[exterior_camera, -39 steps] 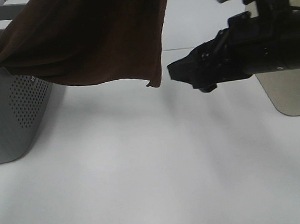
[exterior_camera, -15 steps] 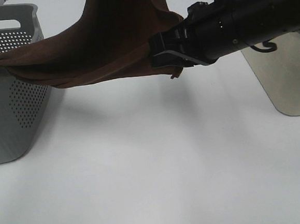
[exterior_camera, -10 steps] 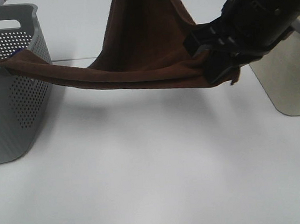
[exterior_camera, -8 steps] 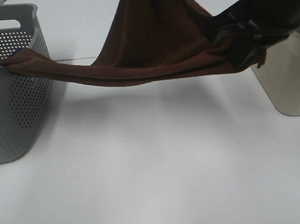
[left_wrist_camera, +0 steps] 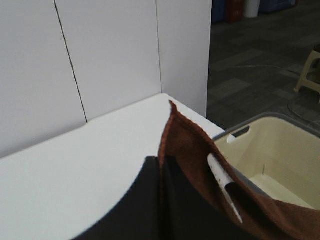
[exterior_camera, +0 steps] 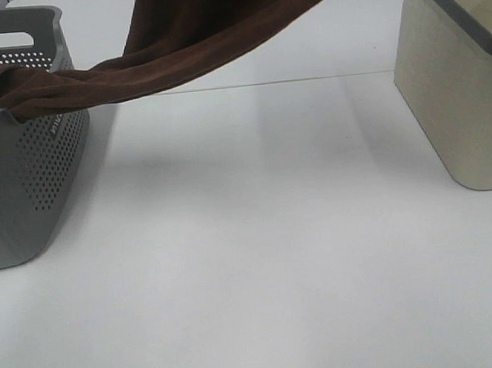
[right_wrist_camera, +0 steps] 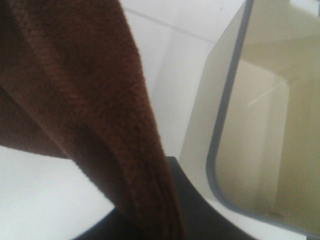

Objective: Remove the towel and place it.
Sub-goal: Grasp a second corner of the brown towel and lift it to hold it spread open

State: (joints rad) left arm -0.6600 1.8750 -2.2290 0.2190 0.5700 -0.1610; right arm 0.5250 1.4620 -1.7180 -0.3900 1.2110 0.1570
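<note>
The dark brown towel (exterior_camera: 217, 33) hangs stretched in the air. One end still lies in the grey basket (exterior_camera: 33, 184) at the left, and the rest rises past the top edge of the exterior view. Both grippers are above that view. In the left wrist view my left gripper (left_wrist_camera: 162, 167) is shut on a towel edge (left_wrist_camera: 187, 145) by the white tag (left_wrist_camera: 222, 185). In the right wrist view my right gripper (right_wrist_camera: 150, 205) is shut on a thick fold of the towel (right_wrist_camera: 90, 100).
A beige bin with a grey rim (exterior_camera: 460, 90) stands at the right of the white table (exterior_camera: 260, 259). It shows open and hollow below both wrists (left_wrist_camera: 270, 160) (right_wrist_camera: 260, 125). The basket's wall is perforated.
My right gripper closed on the towel's hanging corner, pulled it right, then rose out of the exterior view. The towel is now pulled taut and higher, with less of it over the basket.
</note>
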